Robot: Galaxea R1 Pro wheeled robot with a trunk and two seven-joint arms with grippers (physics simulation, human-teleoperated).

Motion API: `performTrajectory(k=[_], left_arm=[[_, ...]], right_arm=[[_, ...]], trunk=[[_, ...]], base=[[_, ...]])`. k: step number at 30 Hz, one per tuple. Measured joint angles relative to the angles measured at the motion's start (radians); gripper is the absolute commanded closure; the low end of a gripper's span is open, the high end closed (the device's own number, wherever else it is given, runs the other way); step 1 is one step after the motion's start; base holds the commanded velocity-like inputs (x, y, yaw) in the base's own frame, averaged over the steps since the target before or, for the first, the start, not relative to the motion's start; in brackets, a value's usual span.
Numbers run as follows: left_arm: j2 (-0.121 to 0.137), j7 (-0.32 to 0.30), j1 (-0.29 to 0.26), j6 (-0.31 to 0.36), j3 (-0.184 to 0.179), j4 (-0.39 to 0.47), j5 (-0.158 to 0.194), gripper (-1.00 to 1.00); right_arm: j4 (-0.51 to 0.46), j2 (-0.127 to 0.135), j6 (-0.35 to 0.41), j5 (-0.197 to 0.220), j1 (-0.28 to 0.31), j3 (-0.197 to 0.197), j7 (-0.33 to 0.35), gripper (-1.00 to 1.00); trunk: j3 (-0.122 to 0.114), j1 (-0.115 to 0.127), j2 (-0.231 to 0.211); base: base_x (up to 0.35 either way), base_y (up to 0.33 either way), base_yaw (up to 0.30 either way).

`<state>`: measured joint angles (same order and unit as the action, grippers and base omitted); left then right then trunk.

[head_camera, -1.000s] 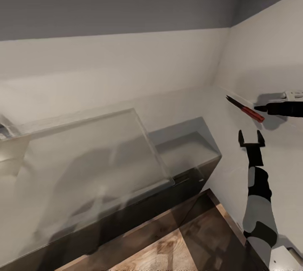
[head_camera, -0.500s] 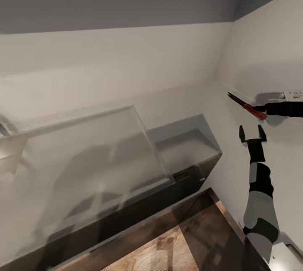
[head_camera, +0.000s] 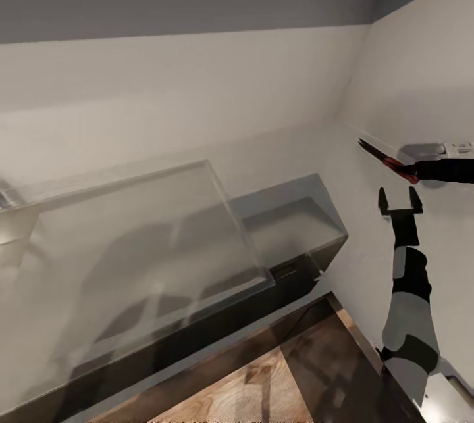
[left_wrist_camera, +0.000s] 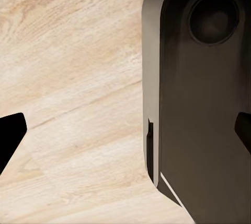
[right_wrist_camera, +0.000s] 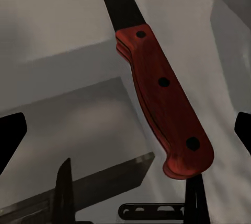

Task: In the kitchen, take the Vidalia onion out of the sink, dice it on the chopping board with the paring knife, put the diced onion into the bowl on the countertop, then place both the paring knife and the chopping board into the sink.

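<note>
The paring knife (head_camera: 385,158) hangs in the air beside the white wall, red handle toward my right gripper (head_camera: 405,171), which is open. Up close, the red riveted handle (right_wrist_camera: 164,109) and the dark blade show in the right wrist view. My left gripper (head_camera: 398,198) is open and holds nothing just below the knife; it also appears under the handle as a black fork (right_wrist_camera: 129,172). The grey countertop (head_camera: 131,232) stretches away to the left. The onion, chopping board, bowl and sink are out of view.
Dark cabinets (head_camera: 197,337) run under the countertop, and a lower grey unit (head_camera: 296,225) stands at its end near the corner. The white wall (head_camera: 421,81) is close behind both grippers. Wood floor (head_camera: 263,390) lies below, and a dark robot part (left_wrist_camera: 198,104) stands over it.
The whole picture has drifted a little, so the camera moved. The knife stays near the right gripper. The left gripper has edged slightly closer under it, still open.
</note>
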<state>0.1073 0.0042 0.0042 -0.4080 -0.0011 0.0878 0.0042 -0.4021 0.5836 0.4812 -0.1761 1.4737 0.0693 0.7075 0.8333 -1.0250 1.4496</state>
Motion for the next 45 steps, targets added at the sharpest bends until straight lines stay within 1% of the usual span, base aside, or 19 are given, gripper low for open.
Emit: performTrajectory(k=[28, 41, 42, 45], left_arm=[[0.001, 0.000, 0.000, 0.000, 0.000, 0.000, 0.000, -1.00], [0.001, 0.000, 0.000, 0.000, 0.000, 0.000, 0.000, -1.00], [0.002, 0.000, 0.000, 0.000, 0.000, 0.000, 0.000, -1.00], [0.002, 0.000, 0.000, 0.000, 0.000, 0.000, 0.000, -1.00]], right_arm=[[0.000, 0.001, 0.000, -0.001, 0.000, 0.000, 0.000, -1.00], [-0.001, 0.002, -0.004, -0.001, 0.000, 0.001, 0.000, -1.00], [-0.001, 0.002, -0.004, -0.001, 0.000, 0.001, 0.000, 1.00], [-0.001, 0.002, -0.005, -0.001, 0.000, 0.001, 0.000, 1.00]], trunk=[[0.044, 0.000, 0.000], [0.046, 0.000, 0.000], [0.046, 0.000, 0.000], [0.046, 0.000, 0.000]], base=[[0.000, 0.000, 0.000], [0.000, 0.000, 0.000], [0.000, 0.000, 0.000], [0.000, 0.000, 0.000]])
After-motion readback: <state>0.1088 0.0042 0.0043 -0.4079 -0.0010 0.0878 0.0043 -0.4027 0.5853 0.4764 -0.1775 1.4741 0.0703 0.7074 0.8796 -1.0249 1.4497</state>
